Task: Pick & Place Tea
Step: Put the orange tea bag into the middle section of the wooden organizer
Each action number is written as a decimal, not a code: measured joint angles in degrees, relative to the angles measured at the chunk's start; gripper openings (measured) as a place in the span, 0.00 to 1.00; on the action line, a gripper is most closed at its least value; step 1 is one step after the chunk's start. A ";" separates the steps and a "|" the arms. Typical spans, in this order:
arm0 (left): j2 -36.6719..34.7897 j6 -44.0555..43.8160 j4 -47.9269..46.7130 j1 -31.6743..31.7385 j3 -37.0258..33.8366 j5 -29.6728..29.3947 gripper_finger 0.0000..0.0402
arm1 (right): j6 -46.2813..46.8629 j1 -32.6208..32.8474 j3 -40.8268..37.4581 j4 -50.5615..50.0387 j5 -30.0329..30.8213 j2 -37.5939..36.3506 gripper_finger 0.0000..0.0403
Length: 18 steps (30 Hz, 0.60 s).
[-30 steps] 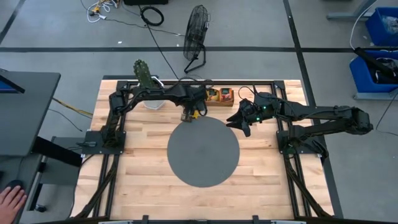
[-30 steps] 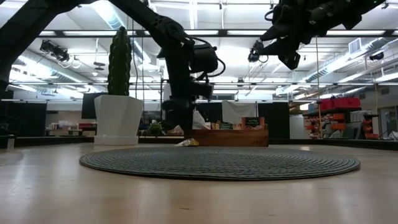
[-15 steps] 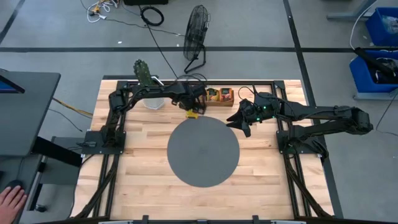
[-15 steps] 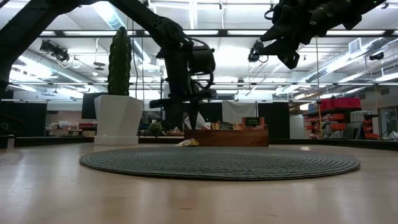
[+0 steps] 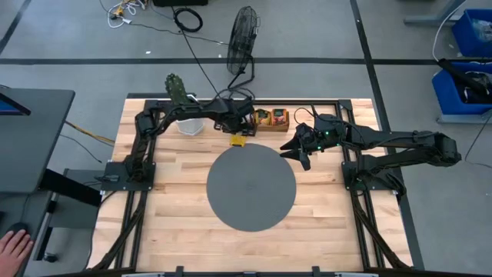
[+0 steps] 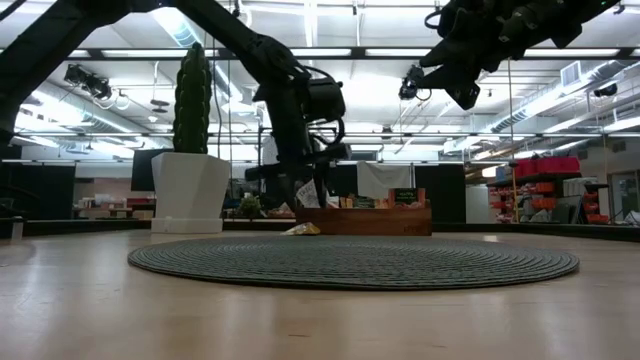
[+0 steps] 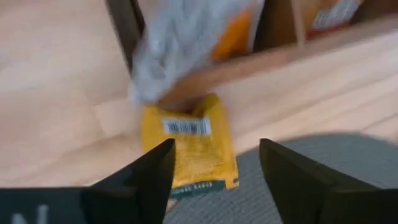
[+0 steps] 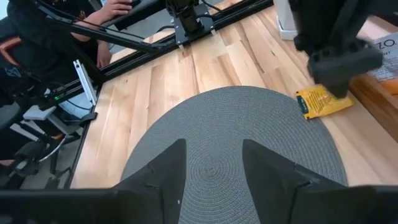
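Note:
A yellow-orange tea sachet [image 5: 239, 141] lies flat, partly on the far rim of the round grey mat [image 5: 251, 188] and partly on bare wood, close before the brown wooden tray [image 5: 270, 118]. More sachets stand in the tray. A blurred white one with orange marks [image 7: 180, 37] shows at its near wall. My left gripper [image 5: 237, 129] hangs open above the lying sachet [image 7: 196, 146], clear of it. My right gripper [image 5: 298, 154] hovers open, high over the mat's far right rim, looking down at the mat [image 8: 249, 137] and the sachet [image 8: 323, 101].
A cactus in a white pot [image 5: 184, 108] stands at the table's far edge, left of the tray. The black frame rails [image 5: 131, 165] run along the table's left and right sides. A person's hand [image 5: 14, 248] shows off the table, near left. The mat's middle carries nothing.
My left gripper has turned about a quarter turn just above the yellow sachet, staying at about the same height and place. The sachet has stayed at the mat's far rim. The right arm has kept still.

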 joint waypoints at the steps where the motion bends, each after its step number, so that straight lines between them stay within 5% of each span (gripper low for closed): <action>1: 0.33 -0.21 -0.21 0.00 -0.06 0.63 0.62 | -0.04 0.00 0.00 0.00 0.00 0.00 0.41; 10: 5.09 -3.33 0.62 -0.26 0.07 -0.72 0.78 | -0.06 0.00 0.00 -0.36 -0.02 0.00 0.41; 18: 5.55 -3.24 0.85 -0.62 0.12 -2.21 0.64 | 0.20 0.00 0.00 -0.37 -0.02 0.00 0.41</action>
